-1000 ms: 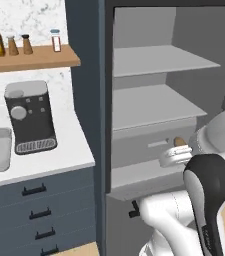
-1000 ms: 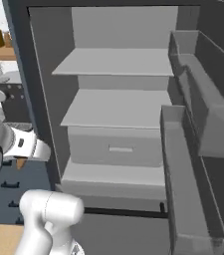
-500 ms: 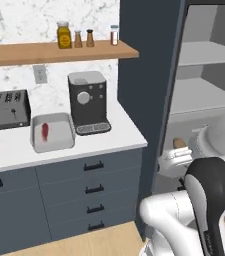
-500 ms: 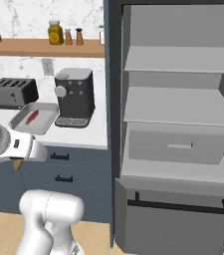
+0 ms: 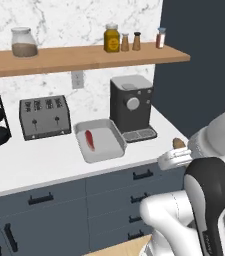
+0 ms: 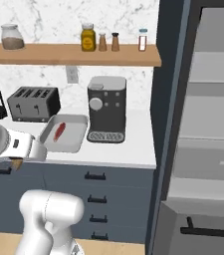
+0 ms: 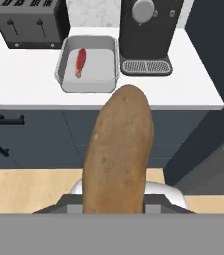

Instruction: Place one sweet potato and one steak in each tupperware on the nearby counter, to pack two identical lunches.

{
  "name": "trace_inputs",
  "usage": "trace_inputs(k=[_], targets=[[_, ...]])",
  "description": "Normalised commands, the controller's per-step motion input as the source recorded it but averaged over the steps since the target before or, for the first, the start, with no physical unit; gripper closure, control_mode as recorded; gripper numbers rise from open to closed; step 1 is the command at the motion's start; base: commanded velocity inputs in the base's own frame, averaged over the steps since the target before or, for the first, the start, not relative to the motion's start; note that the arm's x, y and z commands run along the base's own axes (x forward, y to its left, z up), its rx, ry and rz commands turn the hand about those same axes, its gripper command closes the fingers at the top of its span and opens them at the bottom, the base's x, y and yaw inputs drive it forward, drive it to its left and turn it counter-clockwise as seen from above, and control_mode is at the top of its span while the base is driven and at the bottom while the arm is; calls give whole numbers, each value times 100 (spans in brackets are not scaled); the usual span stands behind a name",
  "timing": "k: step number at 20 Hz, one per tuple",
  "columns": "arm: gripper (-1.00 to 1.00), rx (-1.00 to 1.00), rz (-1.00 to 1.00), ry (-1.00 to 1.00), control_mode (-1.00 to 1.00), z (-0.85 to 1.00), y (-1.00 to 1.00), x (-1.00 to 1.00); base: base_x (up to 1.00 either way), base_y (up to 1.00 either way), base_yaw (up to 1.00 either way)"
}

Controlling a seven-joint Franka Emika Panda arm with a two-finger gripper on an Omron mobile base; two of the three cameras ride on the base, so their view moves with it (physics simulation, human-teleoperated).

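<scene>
The white counter [image 5: 44,167] carries a toaster [image 5: 45,116], tupperware [image 5: 100,141] and coffee machine [image 5: 132,107].

Left base view: from behind the arm's left, facing the counter [image 5: 44,165] and wall shelf [image 5: 84,56]. Right base view: same counter [image 6: 128,149] from the right. Hand view: near, looking down at the counter [image 7: 29,84] front edge. All 3 share the tupperware [image 5: 115,149] [image 6: 48,130] [image 7: 63,82].

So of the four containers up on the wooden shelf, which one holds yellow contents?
The jar with yellow contents and a pale lid, standing second from the left. The larger glass jar at the far left holds brown, and the small shakers to the yellow jar's right are narrower.
</scene>
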Motion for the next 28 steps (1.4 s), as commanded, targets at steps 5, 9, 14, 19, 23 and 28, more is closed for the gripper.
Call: trace_inputs(k=[5,9,14,19,23,28], targets=[[100,0,0,0,100,0,0,0,60,73,-1],[100,0,0,0,100,0,0,0,36,61,0],[100,0,0,0,100,0,0,0,41,50,0],[100,0,0,0,100,0,0,0,58,32,0],[100,0,0,1,-100,-10,-10,37,13,0,0],[100,0,0,4,-100,-11,-44,53,0,0,0]])
